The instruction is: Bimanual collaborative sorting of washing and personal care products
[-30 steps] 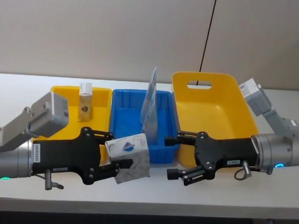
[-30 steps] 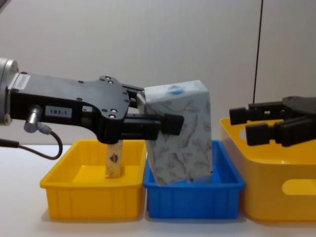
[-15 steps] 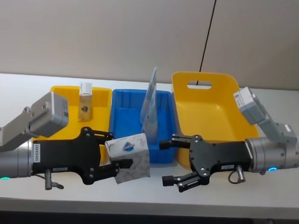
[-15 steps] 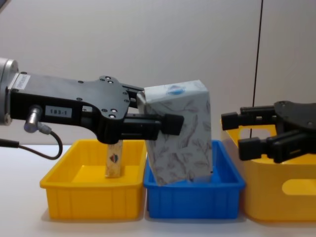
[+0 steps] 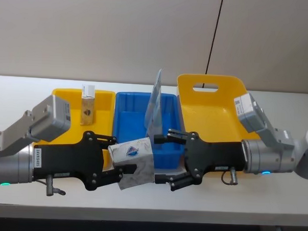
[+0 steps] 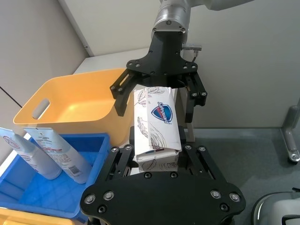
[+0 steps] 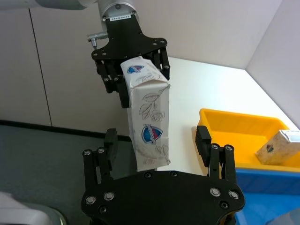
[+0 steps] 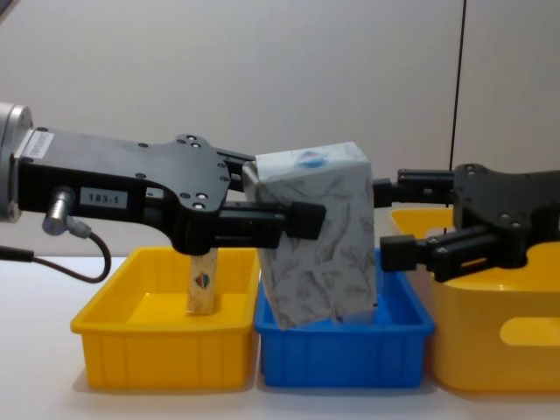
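Listing, as we see it: white leaf-patterned soft pack (image 5: 137,156), aloft before the blue bin (image 5: 125,124), clenched in the left gripper (image 5: 120,159) jaws. Right gripper (image 5: 166,158): jaws spread, seemingly straddling the pack's far end; contact unclear. Tan carton (image 5: 87,105) upright in the small yellow bin (image 5: 105,95); two pale squeeze tubes upright in the blue bin.

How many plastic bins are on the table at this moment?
3: a small yellow bin on the left, a blue bin in the middle, a large yellow bin on the right.
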### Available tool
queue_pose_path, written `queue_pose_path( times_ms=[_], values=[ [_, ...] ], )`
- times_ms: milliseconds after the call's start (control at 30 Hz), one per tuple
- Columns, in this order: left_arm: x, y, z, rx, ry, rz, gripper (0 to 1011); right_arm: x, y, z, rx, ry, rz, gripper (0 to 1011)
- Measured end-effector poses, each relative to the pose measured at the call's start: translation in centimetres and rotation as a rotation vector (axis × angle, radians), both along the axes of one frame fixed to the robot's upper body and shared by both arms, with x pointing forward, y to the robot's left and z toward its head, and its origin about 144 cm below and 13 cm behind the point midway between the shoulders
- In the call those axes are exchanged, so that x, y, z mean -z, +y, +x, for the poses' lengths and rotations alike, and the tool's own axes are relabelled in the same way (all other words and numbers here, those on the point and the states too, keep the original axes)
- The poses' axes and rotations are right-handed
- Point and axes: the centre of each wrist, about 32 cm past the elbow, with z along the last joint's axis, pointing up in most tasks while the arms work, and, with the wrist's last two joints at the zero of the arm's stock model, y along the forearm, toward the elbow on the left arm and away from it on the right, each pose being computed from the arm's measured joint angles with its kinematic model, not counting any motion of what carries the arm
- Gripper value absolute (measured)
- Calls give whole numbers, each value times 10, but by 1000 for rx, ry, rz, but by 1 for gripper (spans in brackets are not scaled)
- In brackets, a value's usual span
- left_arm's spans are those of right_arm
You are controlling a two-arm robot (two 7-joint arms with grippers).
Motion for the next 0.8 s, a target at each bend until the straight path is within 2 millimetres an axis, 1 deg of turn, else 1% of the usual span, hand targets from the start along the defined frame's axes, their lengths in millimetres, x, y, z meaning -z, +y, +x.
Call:
queue_pose_path(
  times_ms=[333, 800],
  values=[
    [0, 0, 0, 0, 0, 0, 387, 2, 8, 1, -2, -10, 15, 1002],
    [0, 0, 0, 0, 0, 0, 387, -1, 13, 4, -31, 25, -20, 1002]
  ],
)
